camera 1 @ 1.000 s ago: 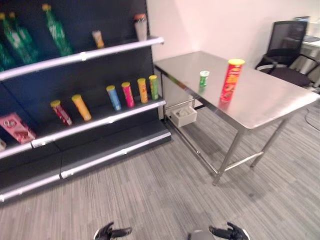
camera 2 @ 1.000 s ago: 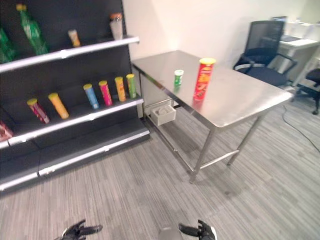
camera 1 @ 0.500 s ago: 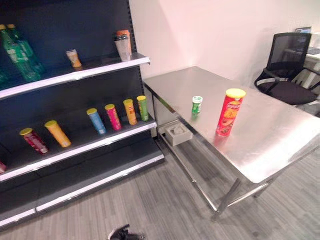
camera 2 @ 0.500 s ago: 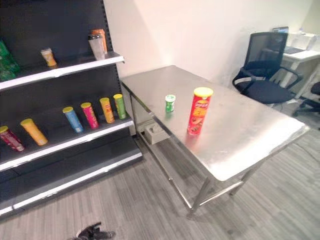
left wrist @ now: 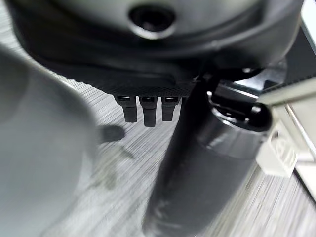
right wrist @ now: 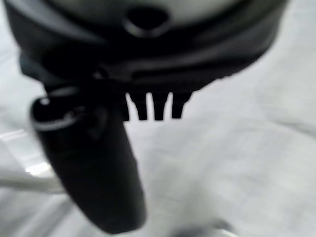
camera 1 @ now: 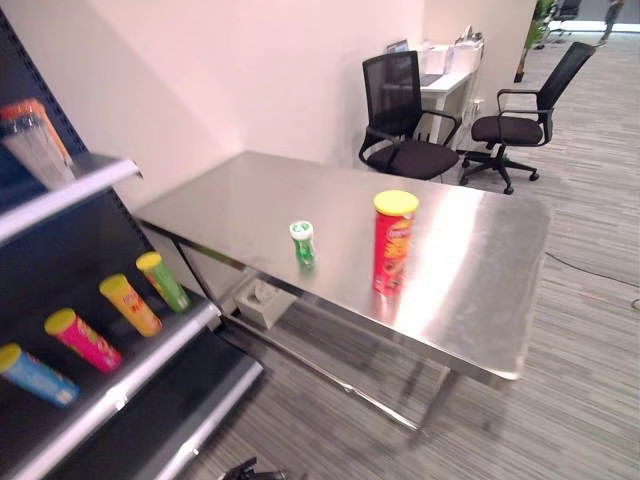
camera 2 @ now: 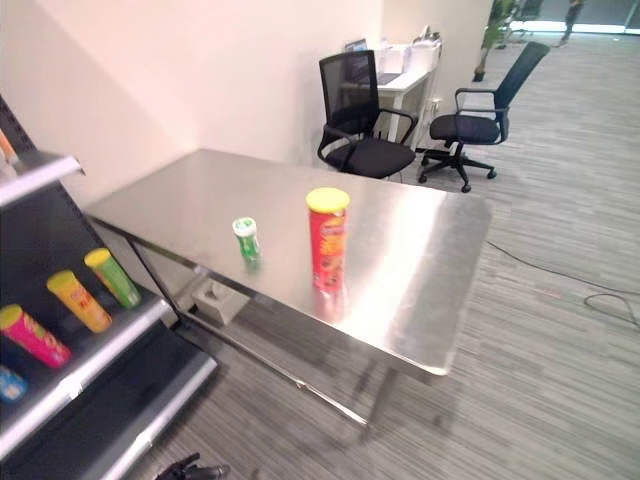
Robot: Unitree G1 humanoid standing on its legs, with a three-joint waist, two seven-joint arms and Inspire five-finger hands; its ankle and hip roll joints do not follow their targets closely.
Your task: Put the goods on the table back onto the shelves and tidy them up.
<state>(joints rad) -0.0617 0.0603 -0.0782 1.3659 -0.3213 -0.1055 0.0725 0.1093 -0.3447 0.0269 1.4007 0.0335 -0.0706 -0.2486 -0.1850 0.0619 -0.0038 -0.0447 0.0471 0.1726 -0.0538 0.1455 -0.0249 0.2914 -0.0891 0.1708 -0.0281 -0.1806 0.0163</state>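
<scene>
A tall red can with a yellow lid stands upright near the middle of the steel table. A small green can with a white lid stands to its left, closer to the shelves. The dark shelf unit is at the left, with green, orange, pink and blue cans leaning on its middle shelf. My left hand hangs low over the floor, far from the table; in its wrist view the left hand is open and holds nothing. My right hand is also open and holds nothing.
A white box sits on the floor under the table. Two black office chairs and a white desk stand beyond the table. A cup stands on the upper shelf. Grey carpet stretches in front of the table.
The camera has swung right: the table is now central and the shelves sit at the left edge. The cans on the table have not moved.
</scene>
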